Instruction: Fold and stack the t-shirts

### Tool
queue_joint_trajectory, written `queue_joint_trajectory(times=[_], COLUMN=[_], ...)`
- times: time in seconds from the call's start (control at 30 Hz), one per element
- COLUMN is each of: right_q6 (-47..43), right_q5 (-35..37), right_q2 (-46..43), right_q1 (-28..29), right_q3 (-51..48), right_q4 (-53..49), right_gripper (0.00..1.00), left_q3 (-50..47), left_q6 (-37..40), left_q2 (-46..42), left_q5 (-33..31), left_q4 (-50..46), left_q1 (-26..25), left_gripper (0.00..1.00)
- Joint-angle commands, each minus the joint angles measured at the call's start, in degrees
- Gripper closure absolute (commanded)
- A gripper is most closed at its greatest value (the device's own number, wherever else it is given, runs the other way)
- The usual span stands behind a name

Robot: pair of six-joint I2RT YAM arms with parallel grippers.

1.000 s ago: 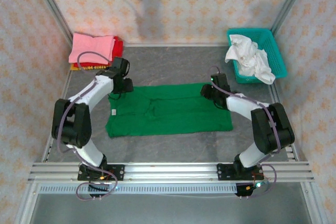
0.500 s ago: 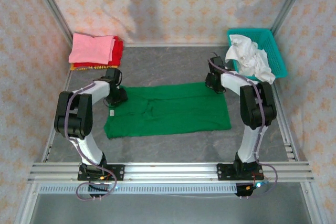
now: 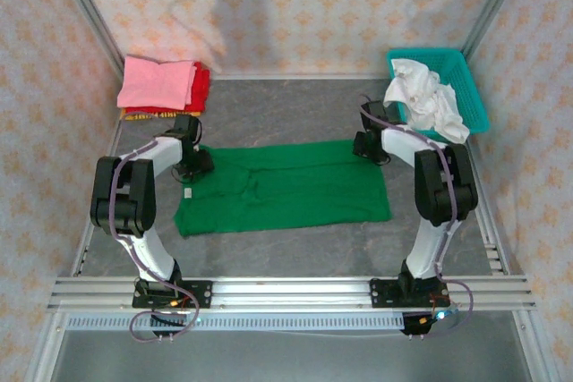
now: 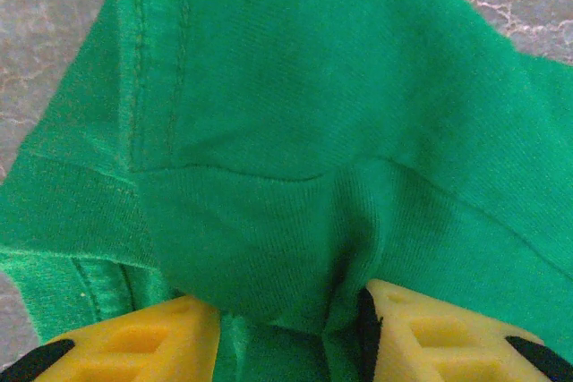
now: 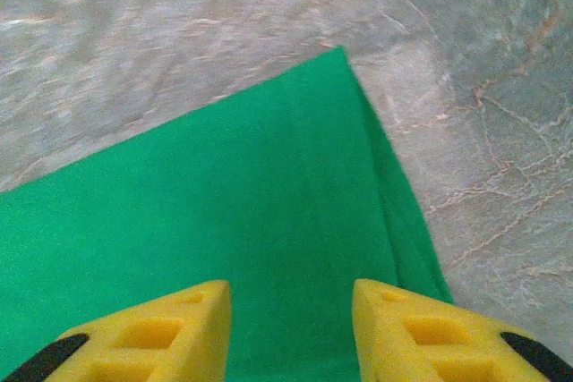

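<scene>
1. My desk [image 3: 295,105] is a grey, marbled slab, bare along its far edge and along the near strip in front of my arms.
2. A green t-shirt [image 3: 286,190] lies across the middle, folded into a long band running left to right, flat at its right end and bunched at its left.
3. In the far left corner sits a stack: a pink t-shirt [image 3: 157,82] on top, a red t-shirt [image 3: 202,87] beneath, and a yellow-orange t-shirt [image 3: 148,114] showing at the bottom edge.
4. A teal basket [image 3: 474,96] stands in the far right corner.
</scene>
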State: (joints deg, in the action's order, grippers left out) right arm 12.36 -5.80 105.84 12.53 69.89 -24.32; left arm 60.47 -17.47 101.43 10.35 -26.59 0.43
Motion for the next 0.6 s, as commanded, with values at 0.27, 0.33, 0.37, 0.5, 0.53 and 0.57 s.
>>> queue_joint_trajectory(times=[0.27, 0.33, 0.37, 0.5, 0.53, 0.57], right_q6=[-18.51, -19.54, -20.99, -30.26, -32.81, -35.35], right_q5=[11.4, 12.15, 11.74, 12.07, 10.89, 9.34], right_q2=[3.07, 5.72, 6.07, 5.89, 5.29, 4.48], right_q1=[6.54, 6.66, 6.7, 7.71, 7.69, 7.79], right_q3=[12.15, 14.83, 14.61, 12.41, 11.23, 10.05], right_q4=[-11.35, -14.99, -15.11, -13.99, -12.87, -11.87], right_gripper=[0.61, 0.6, 0.59, 0.58, 0.56, 0.54], left_q3=[2.46, 1.89, 1.69, 1.43, 1.5, 1.59], left_q6=[0.74, 0.3, 0.17, 0.08, -0.03, -0.06], left_q2=[2.38, 2.03, 1.94, 2.06, 2.15, 2.2], left_q5=[-0.23, -0.12, 0.06, 0.52, 0.55, 0.62], left_q4=[-1.12, -0.72, -0.58, -0.57, -0.58, -0.57], left_q1=[0.54, 0.55, 0.58, 0.54, 0.55, 0.54], left_gripper=[0.55, 0.55, 0.55, 0.55, 0.55, 0.55])
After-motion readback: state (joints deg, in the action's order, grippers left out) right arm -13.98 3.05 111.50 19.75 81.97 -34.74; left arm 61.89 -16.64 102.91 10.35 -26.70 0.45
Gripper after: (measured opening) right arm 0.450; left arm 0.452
